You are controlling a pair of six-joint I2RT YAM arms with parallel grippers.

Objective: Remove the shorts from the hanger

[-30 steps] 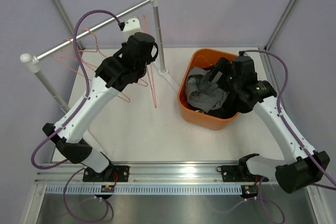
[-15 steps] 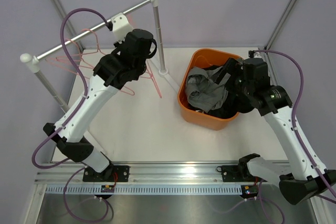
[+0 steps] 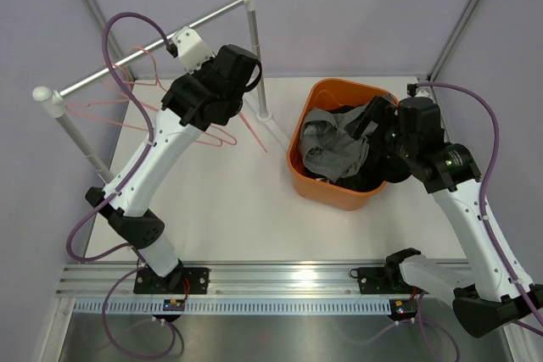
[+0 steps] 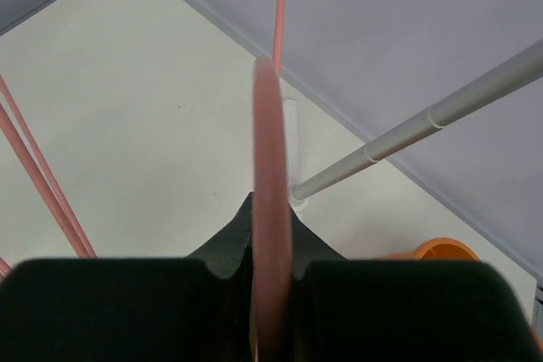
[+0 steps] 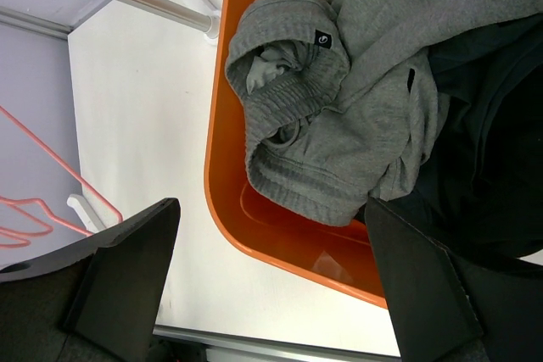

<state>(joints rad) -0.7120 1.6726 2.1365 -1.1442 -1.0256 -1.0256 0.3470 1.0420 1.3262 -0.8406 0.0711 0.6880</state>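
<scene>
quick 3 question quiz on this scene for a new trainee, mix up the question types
1. True or false: the grey shorts lie in the orange basket.
2. The left gripper is shut on: A) the pink hanger B) a cup C) nothing.
3. Fill in: the right gripper, over the basket, has its jaws ____.
Key: 1 true; 2 A; 3 open.
</scene>
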